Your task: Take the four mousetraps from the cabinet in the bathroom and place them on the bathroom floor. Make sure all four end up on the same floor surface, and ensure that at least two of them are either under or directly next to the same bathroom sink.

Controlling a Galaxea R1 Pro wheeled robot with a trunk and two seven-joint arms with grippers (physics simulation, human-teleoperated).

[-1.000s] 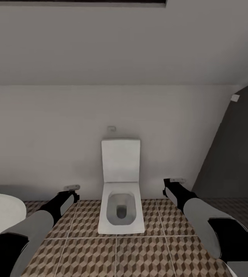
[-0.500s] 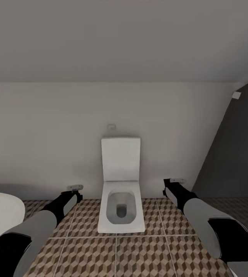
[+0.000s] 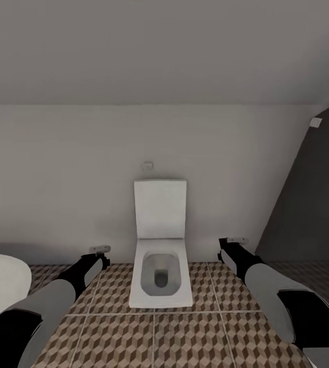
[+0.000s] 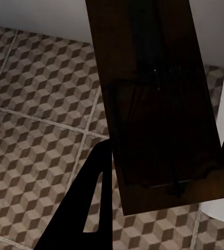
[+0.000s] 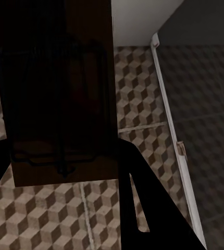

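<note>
right now i'm facing a white square-edged toilet standing against the pale back wall, its lid raised. the bathroom floor with its cube-patterned tiles is spreading out below me, and a curved white bathtub rim is sitting at the left edge of the head view. a dark grey wall is rising on the right.

i'm holding both arms out low on either side of the toilet. the left gripper is clamping one of the mousetraps; in the left wrist view the dark brown board with its thin wire parts is lying between the two black fingers, above the tiles and close to the toilet's white side. the right gripper is gripping a second mousetrap the same way, the board jutting out past its fingers over the floor, near a pale strip where the tiles are meeting a darker area.
</note>
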